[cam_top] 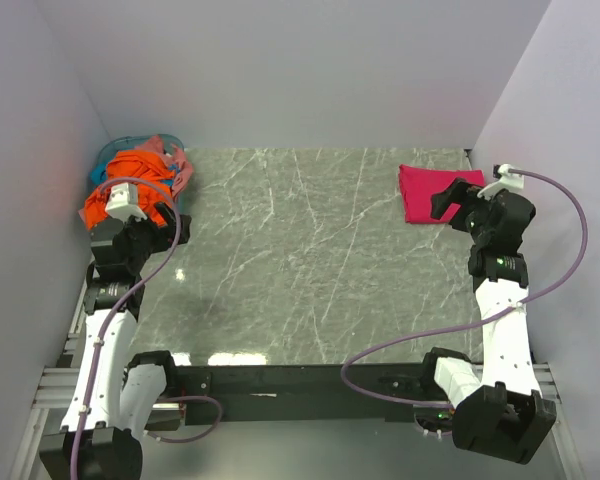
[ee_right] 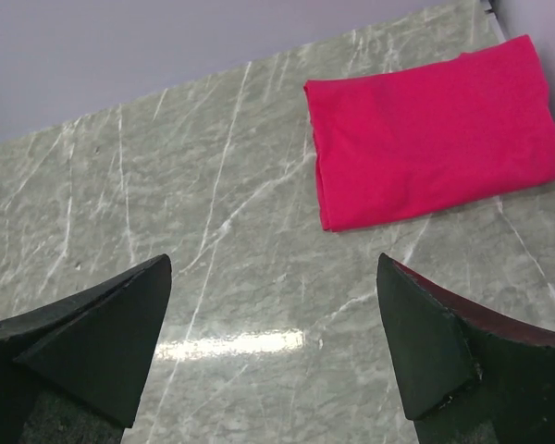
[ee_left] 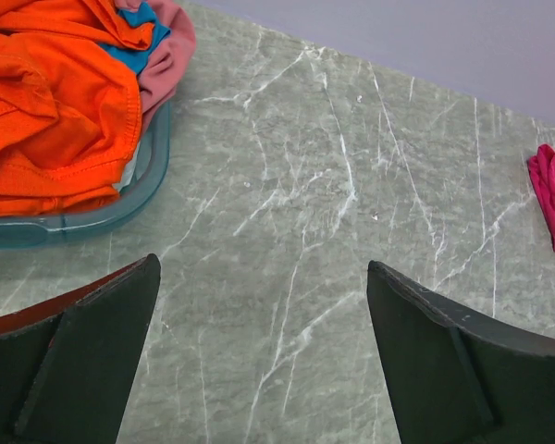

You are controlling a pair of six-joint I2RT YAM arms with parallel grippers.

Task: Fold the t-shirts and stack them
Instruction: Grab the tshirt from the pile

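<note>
Open passage across mid table [cam_top: 300, 270], heaped basket [ee_left: 120, 208] far left, folded magenta shirt [cam_top: 423, 192] far right

Robot lab test cell. Plain pale panel walls [cam_top: 280, 70] box the table in at 9, 12 and 3 o'clock. Grey-green marble-look tabletop [cam_top: 310, 270] serves as the work surface. Two white-and-black robot arms are bolted along the 6 o'clock edge, left arm [cam_top: 105, 330] at 7, right arm [cam_top: 505, 320] at 5. A black base bar [cam_top: 280, 380] sits between them, on an aluminium slotted frame [cam_top: 50, 385]. Purple cables [cam_top: 584, 230] loop loose off the arms. Props on the table: a pale blue basket [cam_top: 108, 155] of crumpled shirts [cam_top: 130, 180] at 10 o'clock and a folded magenta t-shirt [cam_top: 425, 192] at 2 o'clock.
</note>
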